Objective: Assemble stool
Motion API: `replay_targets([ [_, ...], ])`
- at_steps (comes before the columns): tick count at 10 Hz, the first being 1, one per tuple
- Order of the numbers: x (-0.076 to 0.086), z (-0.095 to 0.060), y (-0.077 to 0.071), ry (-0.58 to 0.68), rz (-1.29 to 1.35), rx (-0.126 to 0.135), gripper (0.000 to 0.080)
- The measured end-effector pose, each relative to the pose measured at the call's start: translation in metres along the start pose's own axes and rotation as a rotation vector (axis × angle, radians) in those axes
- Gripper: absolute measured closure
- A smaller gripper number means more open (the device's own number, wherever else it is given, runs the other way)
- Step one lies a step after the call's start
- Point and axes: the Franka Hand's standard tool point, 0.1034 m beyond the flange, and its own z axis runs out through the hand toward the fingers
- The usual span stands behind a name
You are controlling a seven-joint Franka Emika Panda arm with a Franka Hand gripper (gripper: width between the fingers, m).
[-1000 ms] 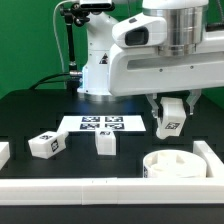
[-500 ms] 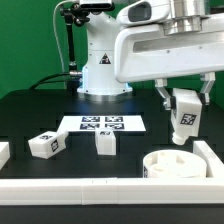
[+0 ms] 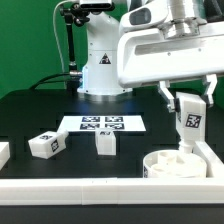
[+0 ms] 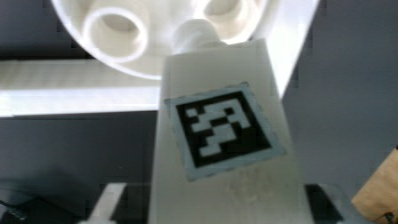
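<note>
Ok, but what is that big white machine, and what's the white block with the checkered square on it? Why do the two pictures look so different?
The big white machine is a robot arm that is putting a small stool together. One picture comes from a camera standing off to the side. The other comes from a camera on the arm's wrist, looking past its gripper, a claw with two fingers. The gripper is shut on a stool leg and holds it in the air over the round seat. The wrist picture shows that leg close up, with the seat behind it. On the black table lie two more legs and a flat marker board.
</note>
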Motion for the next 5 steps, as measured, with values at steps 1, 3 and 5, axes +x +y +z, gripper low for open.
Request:
replay_targets([
  [1,-0.0036,0.0056,-0.0019,0.003,-0.003,0.002,0.0471],
  [3,-0.0065,0.0085,-0.0025,-0.001,-0.008,0.002,0.0471],
  [5,-0.0076,0.0094,-0.0028,-0.002,-0.009,0.002,0.0471],
])
